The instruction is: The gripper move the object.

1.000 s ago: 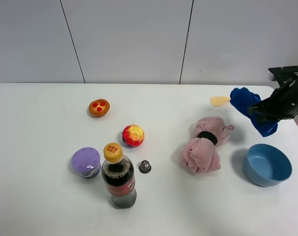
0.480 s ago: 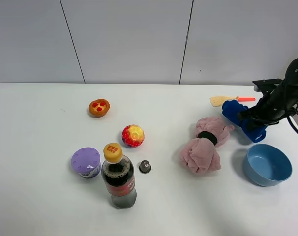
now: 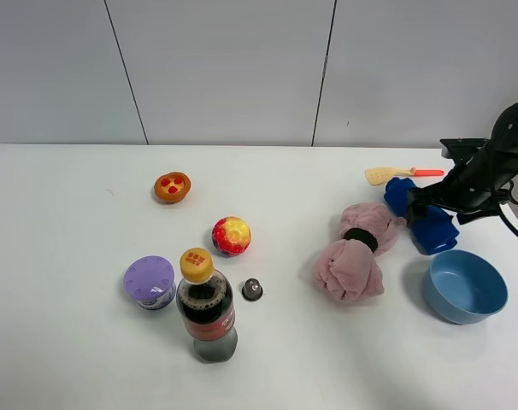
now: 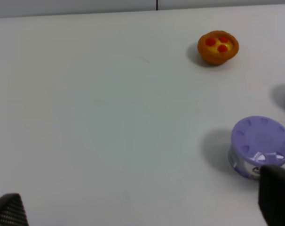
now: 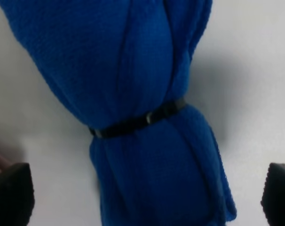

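Item 1: the blue cloth (image 3: 421,218) was held aloft at the table's right edge 1 second ago. It now lies on the table, touching the pink cloth (image 3: 355,252), with the bowl (image 3: 454,313) near and the spatula (image 3: 387,175) just beside.

Item 2: the right gripper (image 3: 437,203) has come down with it. In the wrist view its fingers stand wide apart on either side of the bundle, released.

Item 3: the left gripper (image 4: 142,207) is spread and holds nothing.

Judgement: placement appears complete; withdrawal remains.

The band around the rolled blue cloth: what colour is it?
The band is black, clearest in the right wrist view.
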